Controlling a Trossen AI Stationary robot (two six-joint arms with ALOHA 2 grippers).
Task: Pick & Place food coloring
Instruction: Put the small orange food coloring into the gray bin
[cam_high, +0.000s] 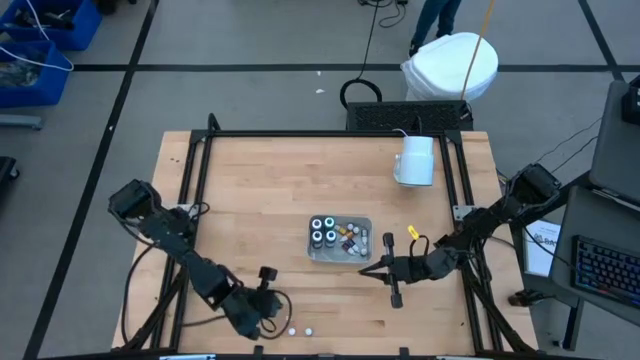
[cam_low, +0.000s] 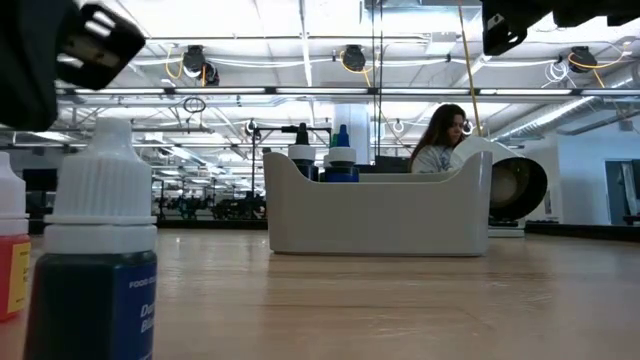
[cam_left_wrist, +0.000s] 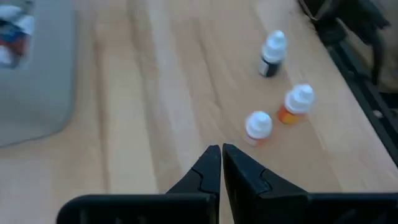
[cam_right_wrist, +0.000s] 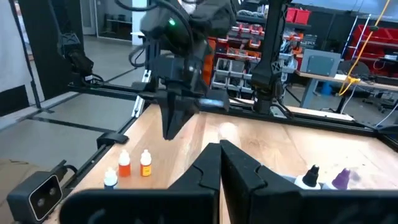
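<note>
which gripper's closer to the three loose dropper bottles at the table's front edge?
Left. The left gripper, shut and empty, hangs just beside the loose dropper bottles. The right gripper, also shut, sits farther off, beside the grey tray.

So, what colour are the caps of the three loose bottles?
White, on all three bottles; clearest in the left wrist view.

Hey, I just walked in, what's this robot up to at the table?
It's sorting food coloring. The grey tray mid-table already holds dark pots and some dropper bottles. Three bottles stand loose near the table's front edge. The left gripper hangs over them with fingers shut and empty. The right gripper waits beside the tray, also shut and empty. A white mug lies farther back.
</note>
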